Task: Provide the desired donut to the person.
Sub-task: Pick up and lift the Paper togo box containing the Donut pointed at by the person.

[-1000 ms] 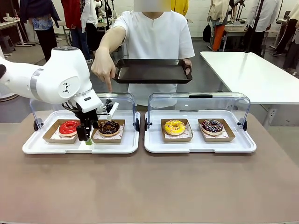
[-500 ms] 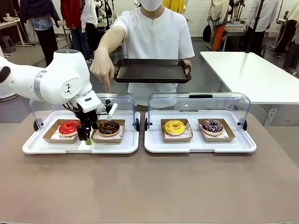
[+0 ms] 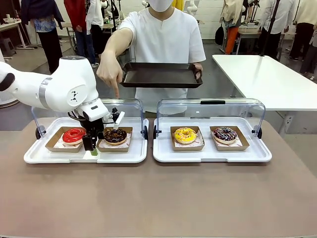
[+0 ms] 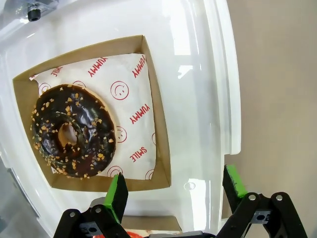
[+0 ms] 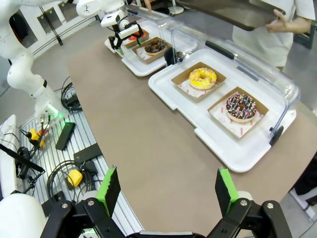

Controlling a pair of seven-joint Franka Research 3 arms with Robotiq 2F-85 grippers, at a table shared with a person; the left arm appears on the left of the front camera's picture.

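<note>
Since the earlier frame, the left arm's wrist housing has shifted slightly toward the table's middle, while the left gripper (image 3: 92, 148) stays low over the left tray (image 3: 133, 156). At the near side, the right gripper (image 5: 166, 191) hangs high above the near edge of the brown table (image 3: 158, 198), jaws spread wide with nothing between them. Farther in, the left gripper (image 4: 176, 189) points down at the left tray with its jaws likewise apart and empty. In the left wrist view, one green pad (image 4: 118, 194) lies over the edge of the cardboard box (image 4: 159, 148), and the other lies over the tray's rim. That box holds the chocolate donut (image 4: 72, 131) topped with nut crumbs, resting on printed paper. In the front view, the chocolate donut (image 3: 115, 135) sits just right of the gripper and the red donut (image 3: 74, 134) just left of it. The right tray (image 3: 213, 157) carries a yellow donut (image 3: 185, 135) and a sprinkled donut (image 3: 225, 133), each in its own box. Both clear lids (image 3: 210, 106) stand raised behind the trays. At the far side, the person (image 3: 166, 39) holds a dark tray (image 3: 161, 77) in one hand. The other hand (image 3: 110, 71) points an index finger downward above the left tray, roughly in line with the chocolate donut.
</note>
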